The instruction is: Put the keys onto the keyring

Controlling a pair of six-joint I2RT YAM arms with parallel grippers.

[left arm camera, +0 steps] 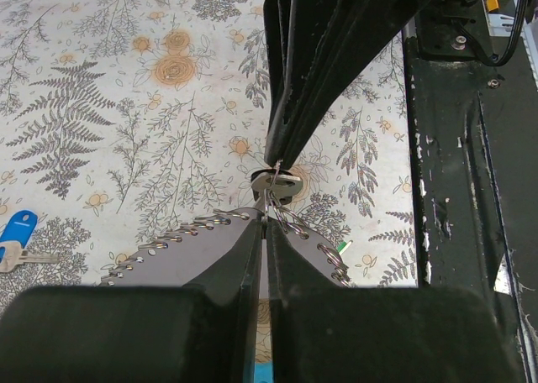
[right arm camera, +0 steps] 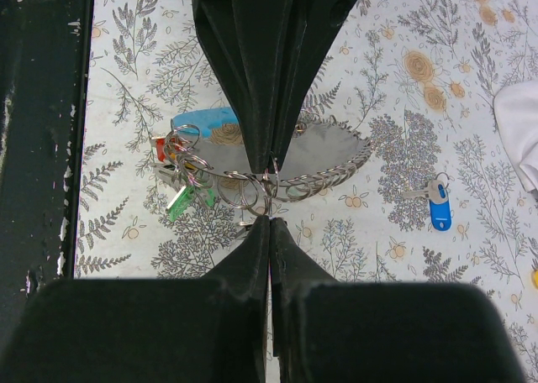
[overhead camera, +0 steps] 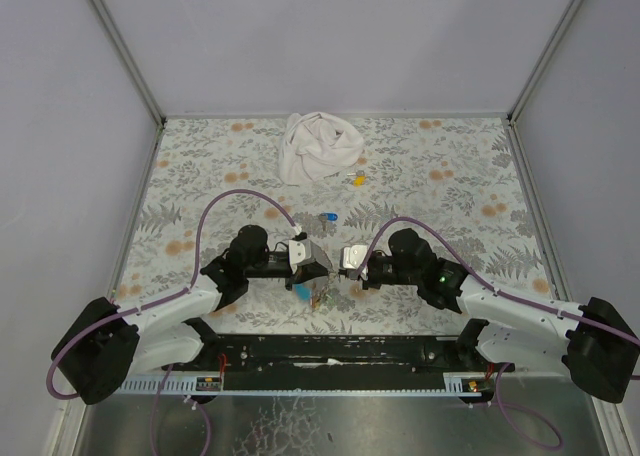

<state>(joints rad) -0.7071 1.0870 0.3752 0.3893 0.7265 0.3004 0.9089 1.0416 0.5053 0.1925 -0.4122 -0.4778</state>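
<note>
L gripper [left arm camera: 265, 225] + R gripper [right arm camera: 269, 221] both closed, pinching keyring [right arm camera: 249, 188] betw tips; blue key [right arm camera: 439, 208] apart.

cloth [overhead camera: 318, 146] heaped far centre; table [overhead camera: 200, 176] bare at sides

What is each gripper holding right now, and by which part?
Both are shut, tip to tip. The left gripper pinches the grey strap at its ring-lined edge; the right gripper pinches a small metal ring on that edge.

White cloth [overhead camera: 318, 146] bunched at back of floral table [overhead camera: 200, 176] w/ sm. yellow bit [overhead camera: 358, 180] just beside.
</note>
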